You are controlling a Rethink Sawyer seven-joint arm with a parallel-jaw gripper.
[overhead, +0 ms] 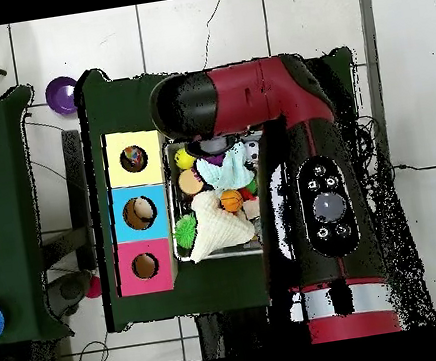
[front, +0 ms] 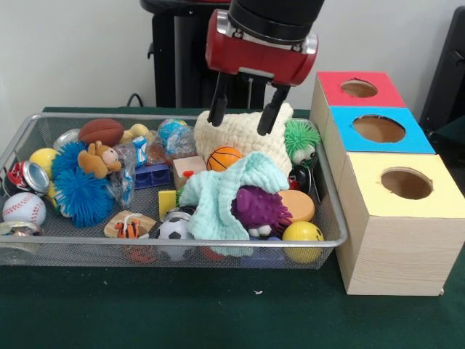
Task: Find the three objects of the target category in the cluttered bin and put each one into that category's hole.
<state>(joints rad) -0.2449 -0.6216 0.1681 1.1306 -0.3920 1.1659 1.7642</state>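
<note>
The wire-mesh bin (front: 87, 115) is full of toys. My gripper (front: 243, 120) hangs over its front right part, open and empty. Its two black fingers (front: 217, 105) are high up, in front of a cream knitted cloth (front: 240, 138). Below the cloth lie a small orange basketball (front: 224, 157) and a mint cloth (front: 218, 196). Three boxes stand to the right of the bin, each with a round hole: red (front: 359, 88), blue (front: 378, 129) and yellow (front: 406, 183). In the overhead view my arm (overhead: 287, 138) hides much of the bin (overhead: 235, 251).
Also in the bin: a brown football (front: 101, 131), a baseball (front: 23, 208), a soccer ball (front: 174, 230), yellow balls (front: 302, 233), a blue spiky ball (front: 80, 185), a teddy (front: 100, 158), a purple spiky toy (front: 260, 209), a green fuzzy toy (front: 301, 139) and cans (front: 29, 177).
</note>
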